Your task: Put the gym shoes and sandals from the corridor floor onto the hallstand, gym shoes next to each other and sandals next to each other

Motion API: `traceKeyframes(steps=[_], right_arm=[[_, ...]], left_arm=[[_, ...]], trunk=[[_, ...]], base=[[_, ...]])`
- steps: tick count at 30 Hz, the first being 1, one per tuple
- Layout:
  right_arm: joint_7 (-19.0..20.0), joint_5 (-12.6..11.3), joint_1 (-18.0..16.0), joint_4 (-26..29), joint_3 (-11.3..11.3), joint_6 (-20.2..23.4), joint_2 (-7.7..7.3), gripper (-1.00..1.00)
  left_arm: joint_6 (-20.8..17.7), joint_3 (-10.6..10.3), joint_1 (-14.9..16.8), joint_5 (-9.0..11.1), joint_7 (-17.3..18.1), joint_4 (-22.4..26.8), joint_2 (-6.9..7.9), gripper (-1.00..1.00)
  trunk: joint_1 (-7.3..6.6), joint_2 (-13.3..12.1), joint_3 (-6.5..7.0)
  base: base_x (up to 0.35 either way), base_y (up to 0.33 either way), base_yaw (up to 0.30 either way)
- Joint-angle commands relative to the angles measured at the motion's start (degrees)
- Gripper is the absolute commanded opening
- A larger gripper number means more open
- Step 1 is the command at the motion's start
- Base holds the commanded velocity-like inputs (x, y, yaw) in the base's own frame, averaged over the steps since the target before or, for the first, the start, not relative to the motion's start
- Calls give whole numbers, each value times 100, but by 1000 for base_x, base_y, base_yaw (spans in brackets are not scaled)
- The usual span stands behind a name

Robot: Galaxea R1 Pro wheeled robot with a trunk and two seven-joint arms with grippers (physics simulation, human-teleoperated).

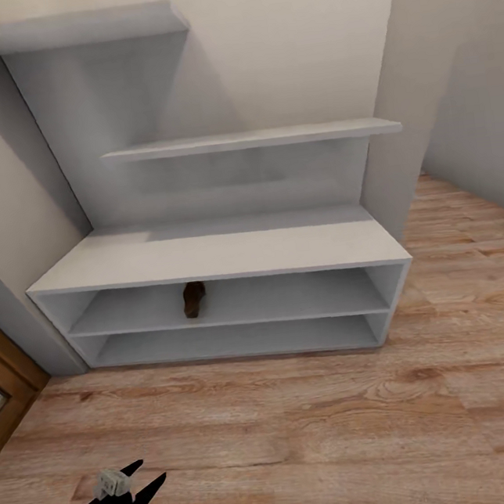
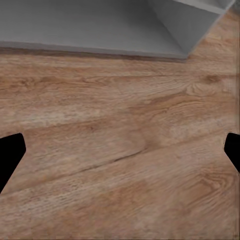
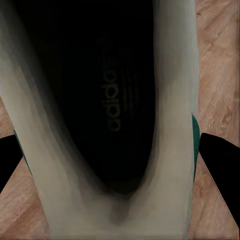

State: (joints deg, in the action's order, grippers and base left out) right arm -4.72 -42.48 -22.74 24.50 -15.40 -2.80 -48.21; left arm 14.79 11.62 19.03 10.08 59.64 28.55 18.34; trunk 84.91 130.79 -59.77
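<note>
Shoe (image 3: 107, 125) cream, green-striped, dark inside, between right tool's (image 3: 112, 165) fingers; left tool (image 2: 120, 155) spread, empty.

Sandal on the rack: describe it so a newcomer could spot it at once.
Find the pale-grey hallstand against the wall, with a low bench top over two open shelf levels. On the upper open shelf, left of centre, sits one small dark-brown sandal. It is the only dark thing on the otherwise pale unit.

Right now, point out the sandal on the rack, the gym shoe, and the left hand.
sandal (image 1: 194, 299): head view, its brown upper, on the upper open shelf.
gym shoe (image 3: 112, 95): right wrist view, dark insole with lettering.
left hand (image 1: 145, 476): head view, between its black fingertips.
</note>
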Motion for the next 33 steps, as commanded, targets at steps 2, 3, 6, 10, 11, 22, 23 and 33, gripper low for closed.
traceKeyframes(steps=[2, 3, 6, 10, 11, 22, 23, 33], right_arm=[[-12, -59, -3, 2, 11, -19, 2, -100], [-12, -59, -3, 2, 11, -19, 1, -100], [-12, -59, -3, 2, 11, -19, 3, -100], [-12, -59, -3, 2, 12, -19, 2, -100], [-12, -59, -3, 2, 11, -19, 0, -100], [-12, -59, -3, 2, 15, -19, 4, -100], [-12, -59, -3, 2, 15, -19, 5, -100], [-7, 352, -3, 307, 530, -19, 228, -100]], left_arm=[[33, 7, 4, 5, 21, -7, -1, 100], [33, 9, 4, 6, 19, -7, -2, 100], [26, 14, 4, 10, 17, -7, 2, 100], [15, 16, 4, 11, 13, -7, 3, 100], [12, 16, 4, 11, 13, -7, 3, 100], [-17, 16, 5, 13, 14, -3, 7, 100], [-21, 16, 6, 12, 14, -5, 6, 100], [-23, 14, 4, 13, 36, -7, 3, 100]], trunk=[[-5, 2, -4], [-5, 2, -4], [-5, 2, -4], [-5, 2, -4], [-5, 2, -4], [-5, 2, -4], [-5, 2, -4], [-5, 2, 0]], base=[[-339, 0, 0], [-339, 0, 0], [-339, 0, 0], [-336, 0, 0], [-205, 0, 0], [-34, 0, -4], [-2, 0, -113], [0, 0, -98]])
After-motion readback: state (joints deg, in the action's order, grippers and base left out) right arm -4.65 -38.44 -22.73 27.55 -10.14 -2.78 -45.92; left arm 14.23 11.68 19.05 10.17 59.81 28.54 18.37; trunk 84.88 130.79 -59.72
